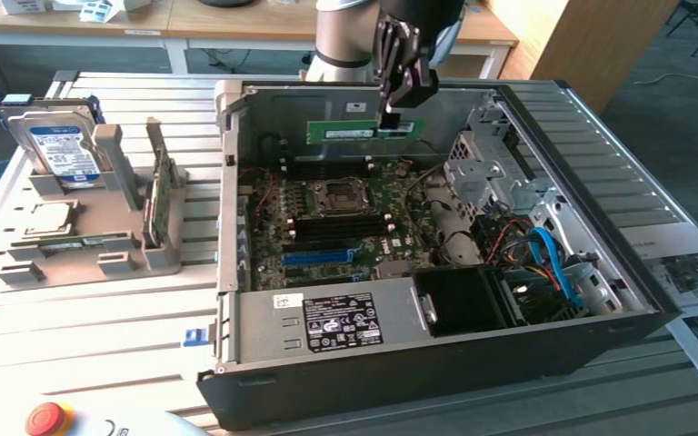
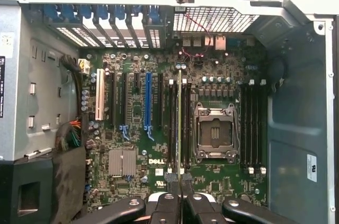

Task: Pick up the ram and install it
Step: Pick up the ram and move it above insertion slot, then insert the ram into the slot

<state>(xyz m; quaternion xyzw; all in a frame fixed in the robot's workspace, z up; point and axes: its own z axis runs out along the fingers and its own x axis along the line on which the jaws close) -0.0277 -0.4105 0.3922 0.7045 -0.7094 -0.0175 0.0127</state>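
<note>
My gripper [image 1: 393, 120] hangs above the open computer case [image 1: 592, 341], shut on the ram [image 1: 355, 133]. The ram is a thin green stick with a pale label, held level on its long edge, well above the motherboard [image 1: 324, 227]. In the wrist view the ram [image 2: 179, 123] appears edge-on as a thin pale line between my fingertips [image 2: 172, 177]. It lines up over the black memory slots [image 2: 186, 128] beside the CPU socket [image 2: 214, 134]. More black slots [image 2: 251, 128] lie on the socket's other side.
A grey holder [image 1: 143, 254] at the exterior view's left carries a hard drive [image 1: 61, 150], a processor [image 1: 48, 218] and an upright green card [image 1: 160, 195]. The power supply [image 1: 324, 322], a drive cage [image 1: 483, 168] and blue cables [image 1: 549, 259] crowd the case. A red stop button [image 1: 44, 418] sits in front.
</note>
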